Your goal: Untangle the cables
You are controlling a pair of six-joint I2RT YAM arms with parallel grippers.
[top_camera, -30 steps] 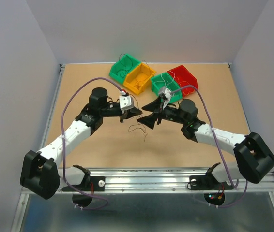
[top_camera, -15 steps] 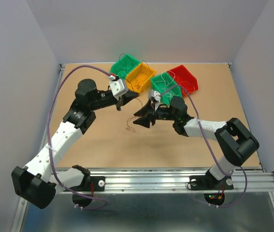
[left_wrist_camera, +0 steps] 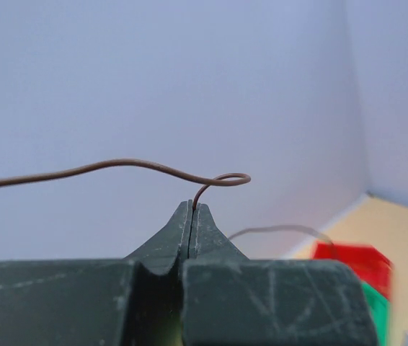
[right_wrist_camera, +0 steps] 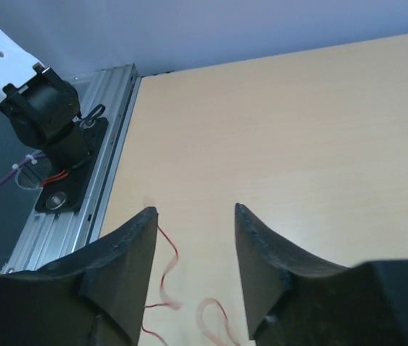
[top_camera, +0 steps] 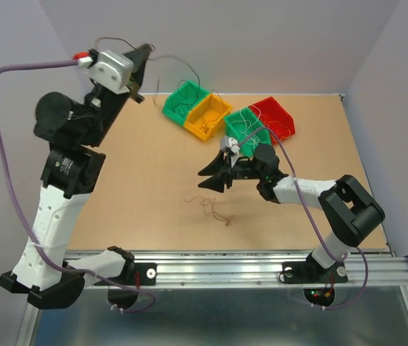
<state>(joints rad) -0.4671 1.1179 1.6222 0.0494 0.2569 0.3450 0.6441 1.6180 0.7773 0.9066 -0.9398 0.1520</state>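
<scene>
My left gripper (top_camera: pixel 146 54) is raised high at the back left and is shut on a thin dark brown cable (top_camera: pixel 179 62). The cable arcs down toward the bins. In the left wrist view the shut jaws (left_wrist_camera: pixel 192 207) pinch this cable (left_wrist_camera: pixel 139 164) at their tip. A small tangle of thin red and dark cables (top_camera: pixel 211 206) lies on the table. My right gripper (top_camera: pixel 207 177) is open and empty, well above the table just behind the tangle. In the right wrist view its open gripper (right_wrist_camera: pixel 194 210) frames red strands (right_wrist_camera: pixel 166 267) on the board.
Four small bins stand at the back: green (top_camera: pixel 184 99), yellow (top_camera: pixel 206 115), green (top_camera: pixel 246 128) and red (top_camera: pixel 272 115), with thin wires in or over them. The metal rail (top_camera: pixel 218 270) runs along the near edge. Walls close in on three sides.
My left arm has swung up and back to the left, lifting the brown cable off the table. The right gripper stays well above the table. The remaining tangle lies slightly nearer.
</scene>
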